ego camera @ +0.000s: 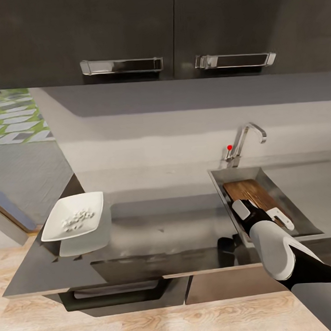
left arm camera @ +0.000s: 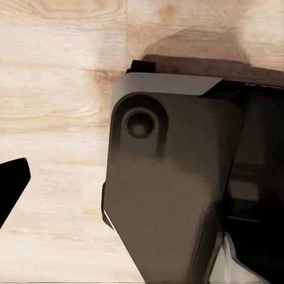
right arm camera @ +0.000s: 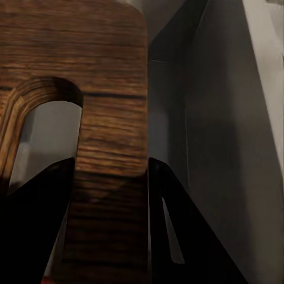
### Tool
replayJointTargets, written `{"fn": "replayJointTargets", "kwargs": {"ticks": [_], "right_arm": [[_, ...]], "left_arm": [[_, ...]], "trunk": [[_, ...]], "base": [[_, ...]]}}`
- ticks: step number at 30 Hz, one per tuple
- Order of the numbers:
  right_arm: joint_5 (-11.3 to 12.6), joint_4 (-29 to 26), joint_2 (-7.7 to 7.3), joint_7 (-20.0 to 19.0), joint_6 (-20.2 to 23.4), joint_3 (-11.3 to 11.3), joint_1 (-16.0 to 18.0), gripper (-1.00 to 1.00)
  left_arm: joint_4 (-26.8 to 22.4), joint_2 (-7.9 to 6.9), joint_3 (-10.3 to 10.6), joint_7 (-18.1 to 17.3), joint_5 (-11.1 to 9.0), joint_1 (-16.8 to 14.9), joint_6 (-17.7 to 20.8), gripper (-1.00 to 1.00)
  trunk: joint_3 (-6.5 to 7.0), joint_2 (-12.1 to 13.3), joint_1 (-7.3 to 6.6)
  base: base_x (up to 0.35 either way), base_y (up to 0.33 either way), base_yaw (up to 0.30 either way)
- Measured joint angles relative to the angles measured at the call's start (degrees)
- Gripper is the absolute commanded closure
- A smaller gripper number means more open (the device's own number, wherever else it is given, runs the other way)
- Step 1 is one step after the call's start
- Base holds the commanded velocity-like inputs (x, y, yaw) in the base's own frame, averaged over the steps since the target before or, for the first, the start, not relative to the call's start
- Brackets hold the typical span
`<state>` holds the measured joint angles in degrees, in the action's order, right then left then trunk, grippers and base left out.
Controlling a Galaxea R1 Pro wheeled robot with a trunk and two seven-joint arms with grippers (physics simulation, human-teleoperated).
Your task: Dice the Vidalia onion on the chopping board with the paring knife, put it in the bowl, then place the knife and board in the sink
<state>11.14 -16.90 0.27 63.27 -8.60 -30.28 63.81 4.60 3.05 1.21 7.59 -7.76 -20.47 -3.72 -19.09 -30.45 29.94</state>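
At the counter's left end the bowl (ego camera: pixel 74 218) holds the diced onion (ego camera: pixel 77 218). To the right, the chopping board (ego camera: pixel 247 193) lies inside the sink (ego camera: pixel 219 182), the right gripper (ego camera: pixel 264 214) clamped on its handle end (knife hidden, so its place is unclear). This looks like the final placing; next likely comes letting go. The left gripper is open and empty.

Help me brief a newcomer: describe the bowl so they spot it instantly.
Follow the grey countertop away from the sink to its far left corner. There sits the bowl: white, glossy, squarish, holding small whitish diced bits.
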Motion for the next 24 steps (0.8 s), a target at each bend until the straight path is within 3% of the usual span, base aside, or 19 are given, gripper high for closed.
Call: {"fn": "replayJointTargets", "kwargs": {"ticks": [24], "right_arm": [[-0.01, 0.02, 0.00, -0.08, 0.00, 0.02, -0.02, 1.00]], "left_arm": [[0.04, 0.00, -0.02, -0.01, 0.01, -0.01, 1.02, -1.00]], "trunk": [[-2.21, 0.00, 0.00]], "base": [[0.047, 0.000, 0.000]]}}
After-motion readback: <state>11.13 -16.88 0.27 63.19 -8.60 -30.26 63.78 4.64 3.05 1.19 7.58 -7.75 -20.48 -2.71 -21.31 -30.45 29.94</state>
